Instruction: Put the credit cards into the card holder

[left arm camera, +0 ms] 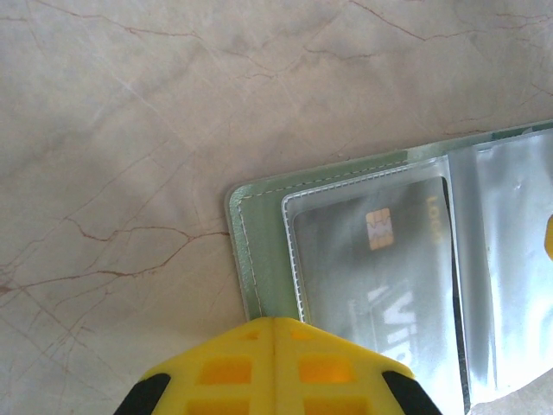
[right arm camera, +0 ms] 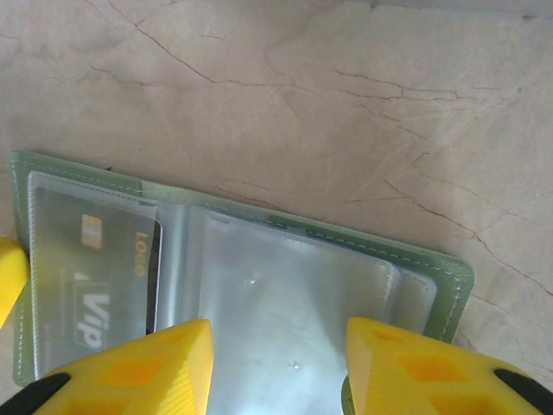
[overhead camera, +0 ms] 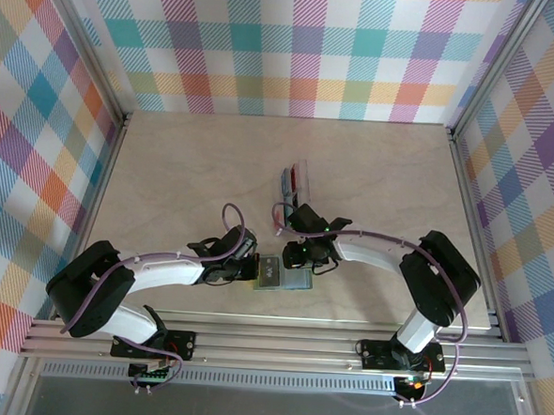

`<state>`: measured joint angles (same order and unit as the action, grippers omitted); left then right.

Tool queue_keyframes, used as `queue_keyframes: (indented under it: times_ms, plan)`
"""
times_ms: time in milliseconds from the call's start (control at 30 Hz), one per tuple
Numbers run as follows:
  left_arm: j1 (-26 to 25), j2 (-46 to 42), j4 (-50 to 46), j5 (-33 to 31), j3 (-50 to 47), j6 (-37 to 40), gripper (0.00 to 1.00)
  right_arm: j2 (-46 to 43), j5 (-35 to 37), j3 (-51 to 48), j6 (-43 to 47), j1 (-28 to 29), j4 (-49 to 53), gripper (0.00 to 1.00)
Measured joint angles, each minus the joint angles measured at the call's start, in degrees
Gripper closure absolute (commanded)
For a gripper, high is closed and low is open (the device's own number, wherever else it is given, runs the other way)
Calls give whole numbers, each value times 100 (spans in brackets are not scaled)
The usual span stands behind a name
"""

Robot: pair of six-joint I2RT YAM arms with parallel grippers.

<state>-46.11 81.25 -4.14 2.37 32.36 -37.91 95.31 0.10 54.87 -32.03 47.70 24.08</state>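
The grey-green card holder lies open and flat on the table between my two grippers. A dark credit card with a gold chip sits inside its left clear sleeve, also seen as the dark card in the right wrist view. My left gripper is shut, its tip resting on the holder's green left border. My right gripper is open, its yellow fingers straddling the empty right clear sleeve. More credit cards, red and blue, stand in a clear tray farther back.
The clear plastic tray stands just beyond the right gripper. Bare marble-patterned tabletop spreads to the left and back. Metal frame rails and plaid walls bound the table on every side.
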Motion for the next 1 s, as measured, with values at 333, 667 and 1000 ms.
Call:
queue_keyframes:
  times_ms: [333,667,1000]
  plan:
    - [0,0,0,0,2,0,95,98,302,-87,2,160,-131,62]
    - [0,0,0,2,2,0,95,131,669,-85,20,341,-127,91]
    - [0,0,0,4,2,0,95,129,236,-85,92,382,-192,100]
